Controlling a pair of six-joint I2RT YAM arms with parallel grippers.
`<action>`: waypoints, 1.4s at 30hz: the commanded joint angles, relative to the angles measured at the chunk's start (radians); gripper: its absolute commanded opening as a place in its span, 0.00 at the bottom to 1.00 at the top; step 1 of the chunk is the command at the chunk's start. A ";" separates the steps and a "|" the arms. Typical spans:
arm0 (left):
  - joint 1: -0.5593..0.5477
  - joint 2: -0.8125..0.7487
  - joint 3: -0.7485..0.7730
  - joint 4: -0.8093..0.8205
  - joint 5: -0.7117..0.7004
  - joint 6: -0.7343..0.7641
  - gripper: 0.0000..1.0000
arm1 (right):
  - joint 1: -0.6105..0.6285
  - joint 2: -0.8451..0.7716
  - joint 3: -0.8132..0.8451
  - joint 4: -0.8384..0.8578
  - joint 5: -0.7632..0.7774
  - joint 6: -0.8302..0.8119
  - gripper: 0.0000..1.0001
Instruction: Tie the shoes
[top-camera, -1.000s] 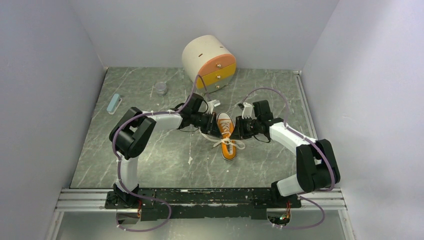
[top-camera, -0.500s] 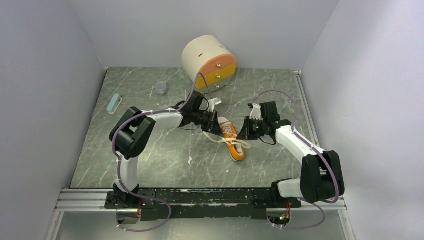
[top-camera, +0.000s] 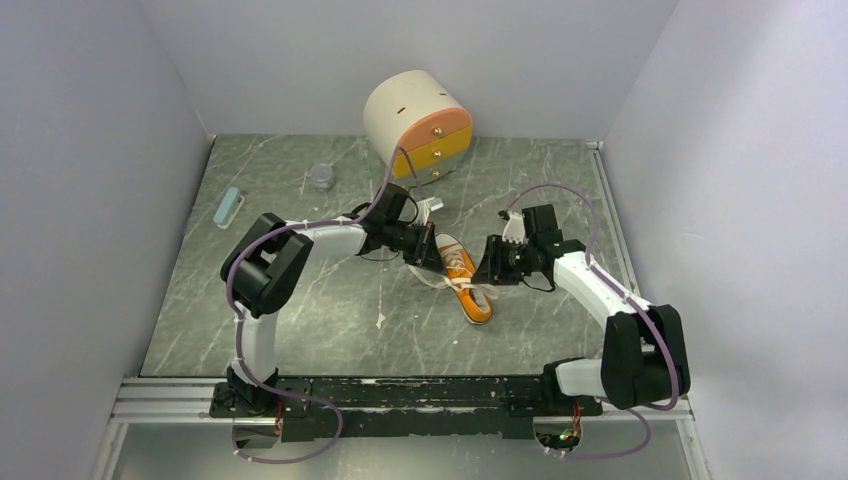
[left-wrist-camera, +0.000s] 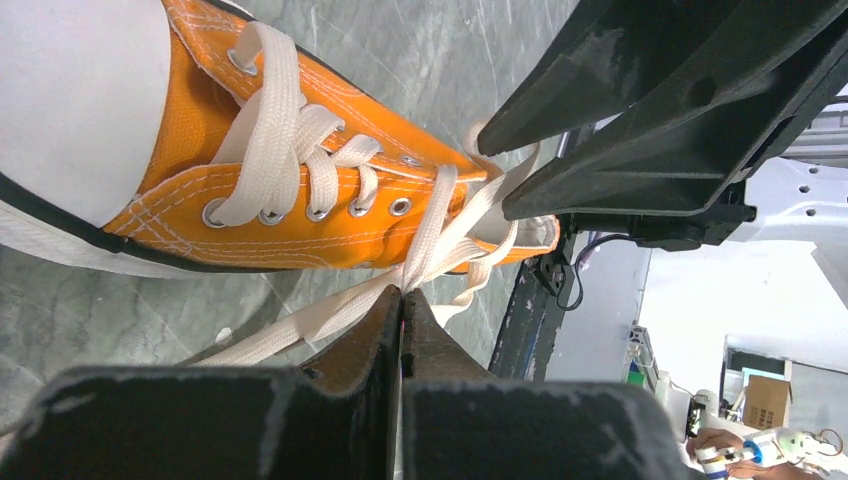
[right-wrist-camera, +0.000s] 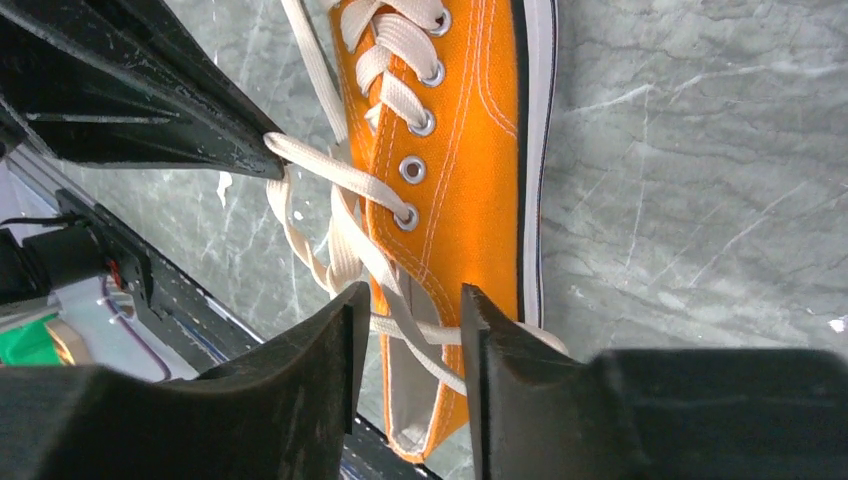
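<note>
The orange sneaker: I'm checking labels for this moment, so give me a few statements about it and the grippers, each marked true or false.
1. The left gripper is shut on a white lace. True.
2. The orange sneaker is lifted clear of the table. False: it sits on the table.
3. The right gripper is clamped fully shut. False: its jaws stand apart over the sneaker's heel end, with lace crossing the gap.
4. The round drawer unit stands at the back of the table, apart from the sneaker. True.
</note>
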 joint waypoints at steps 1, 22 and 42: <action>-0.002 0.007 -0.013 0.033 0.028 -0.011 0.05 | -0.008 -0.052 0.002 -0.032 0.005 -0.007 0.37; -0.095 -0.221 -0.183 -0.068 -0.462 0.416 0.72 | -0.010 -0.074 0.215 -0.242 0.150 0.120 0.00; -0.234 -0.047 -0.138 0.086 -0.645 0.530 0.40 | -0.010 -0.080 0.249 -0.237 0.054 0.192 0.00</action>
